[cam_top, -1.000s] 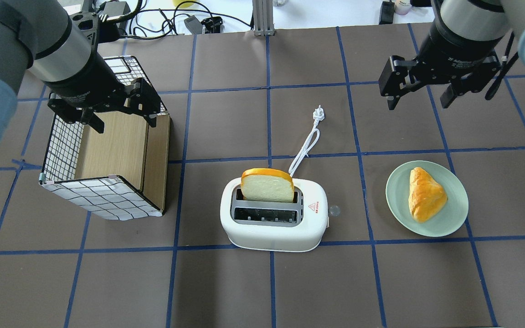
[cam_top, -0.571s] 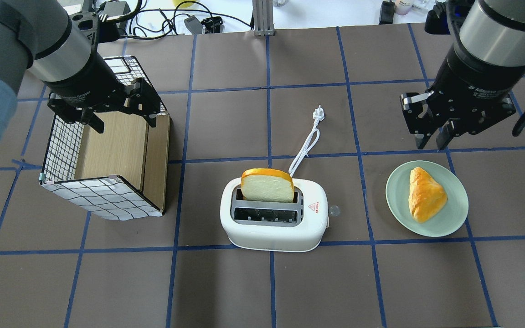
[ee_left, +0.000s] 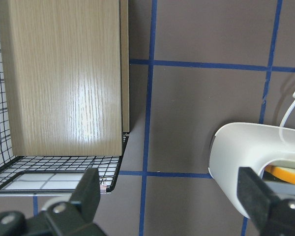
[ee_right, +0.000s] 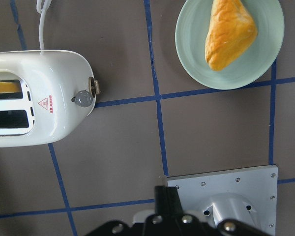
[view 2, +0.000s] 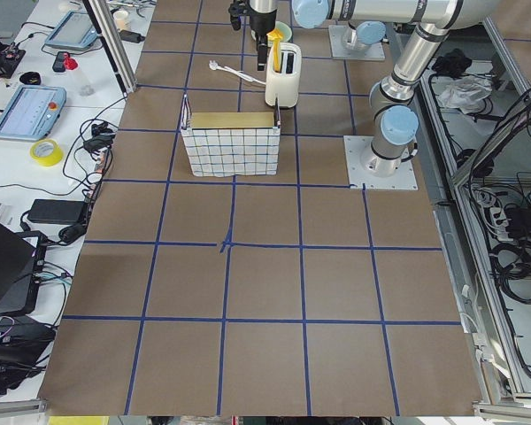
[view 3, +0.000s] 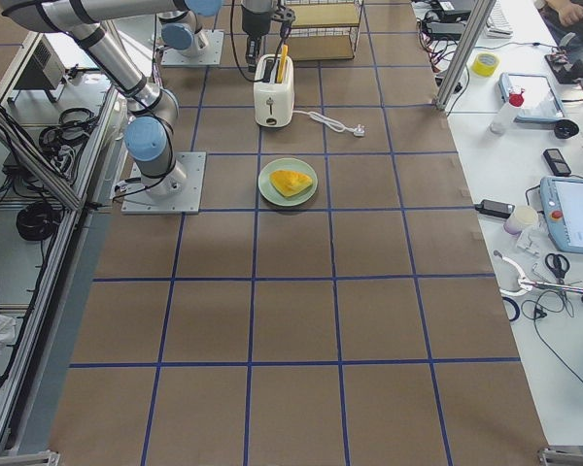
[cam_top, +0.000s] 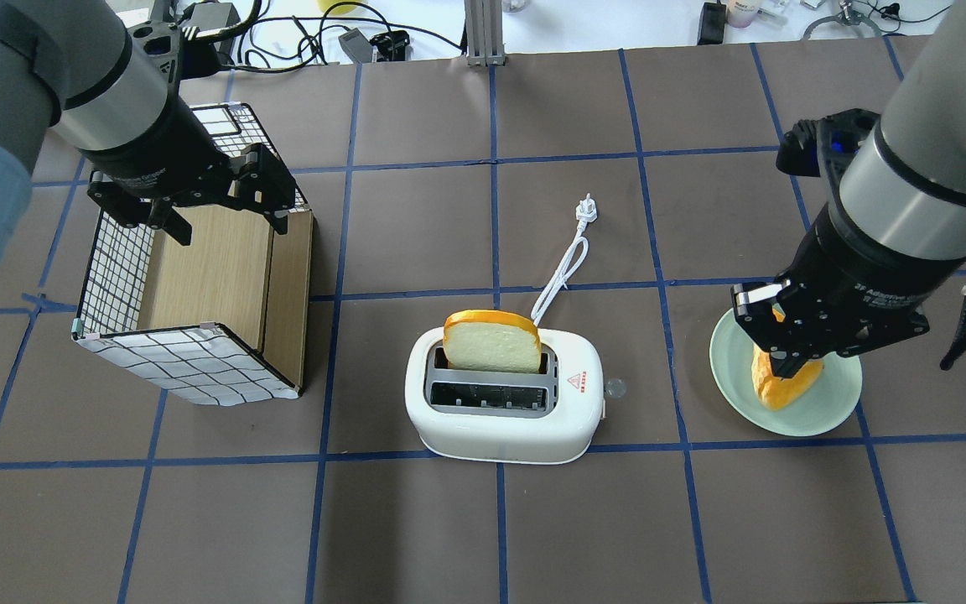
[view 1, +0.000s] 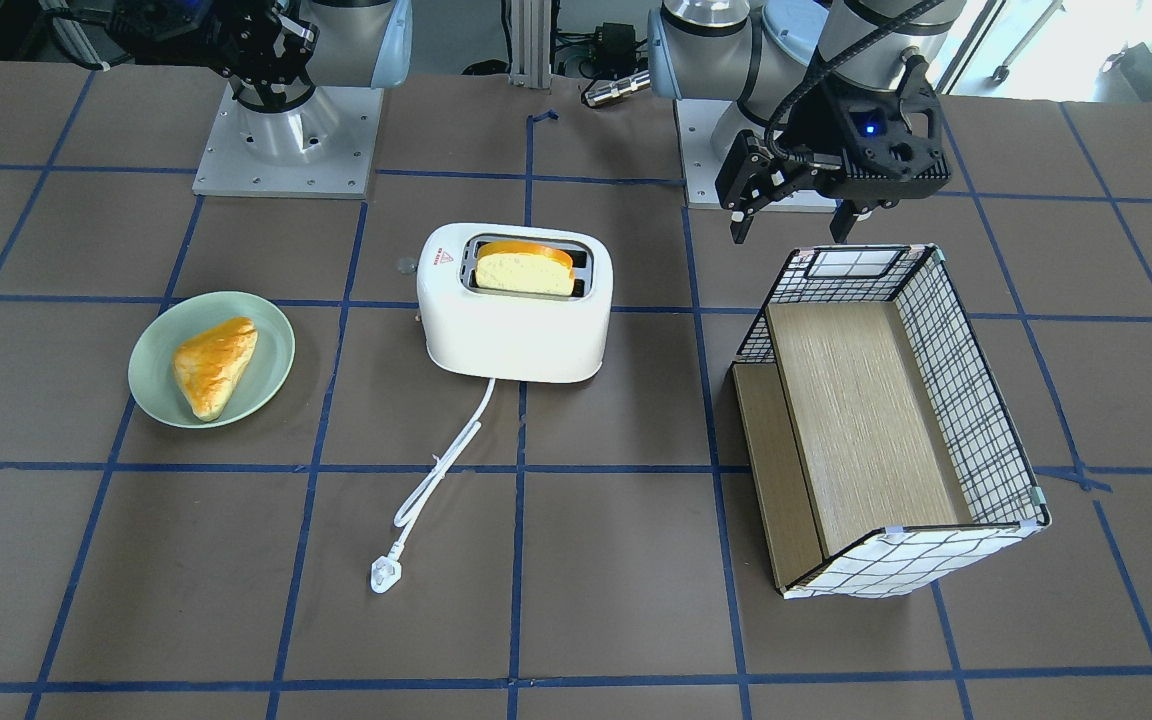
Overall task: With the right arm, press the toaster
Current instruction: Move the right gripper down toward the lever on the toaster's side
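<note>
The white toaster (cam_top: 504, 419) stands mid-table with a slice of bread (cam_top: 491, 344) upright in its far slot; its red triangle sticker (cam_top: 573, 382) and small grey lever (cam_top: 615, 387) are at its right end. It also shows in the front view (view 1: 511, 330) and the right wrist view (ee_right: 34, 108), where the lever (ee_right: 83, 98) is plain. My right gripper (cam_top: 792, 362) is shut and empty. It hangs nearer me than the green plate, well right of the toaster and apart from it. My left gripper (cam_top: 227, 214) is open and empty high up by the basket's near end.
A green plate (cam_top: 835, 411) with a golden pastry (cam_top: 776, 393) lies right of the toaster, partly hidden by my right gripper in the top view. A wire basket (cam_top: 198, 361) with wooden panels lies on its side at the left. The toaster's white cord (cam_top: 563, 277) and plug (cam_top: 586, 207) trail away behind it.
My right gripper has swung from the far right of the table toward me to my side of the plate, and its fingers have closed. The left arm and the toaster have not moved.
</note>
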`<act>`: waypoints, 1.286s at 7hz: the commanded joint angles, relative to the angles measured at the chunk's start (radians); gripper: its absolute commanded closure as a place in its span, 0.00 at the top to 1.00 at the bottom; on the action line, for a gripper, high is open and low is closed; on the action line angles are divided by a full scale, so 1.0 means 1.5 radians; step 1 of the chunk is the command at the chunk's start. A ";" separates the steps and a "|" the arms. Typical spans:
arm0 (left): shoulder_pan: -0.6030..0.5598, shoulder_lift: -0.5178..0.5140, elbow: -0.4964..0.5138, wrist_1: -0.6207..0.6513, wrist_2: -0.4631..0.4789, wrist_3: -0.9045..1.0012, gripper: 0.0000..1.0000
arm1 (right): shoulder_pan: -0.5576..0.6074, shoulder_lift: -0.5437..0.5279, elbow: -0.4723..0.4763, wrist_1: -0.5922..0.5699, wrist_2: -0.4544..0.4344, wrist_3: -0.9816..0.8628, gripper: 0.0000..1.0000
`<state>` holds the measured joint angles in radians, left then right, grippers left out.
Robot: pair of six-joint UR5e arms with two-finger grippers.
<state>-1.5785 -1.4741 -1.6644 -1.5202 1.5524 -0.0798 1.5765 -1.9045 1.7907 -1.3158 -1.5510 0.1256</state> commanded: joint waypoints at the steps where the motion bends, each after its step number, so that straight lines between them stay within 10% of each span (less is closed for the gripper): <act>1: 0.000 0.000 0.000 -0.001 0.000 0.000 1.00 | -0.001 -0.021 0.053 -0.068 0.043 -0.001 0.00; 5: 0.000 0.000 0.000 0.000 0.000 0.000 1.00 | -0.004 0.008 0.214 -0.486 0.094 0.036 0.00; 9: 0.000 0.000 0.000 -0.001 0.000 0.000 1.00 | -0.002 0.032 0.259 -0.486 0.201 0.045 0.00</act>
<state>-1.5785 -1.4742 -1.6644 -1.5212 1.5520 -0.0798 1.5727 -1.8654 2.1479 -2.0440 -1.2918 0.1900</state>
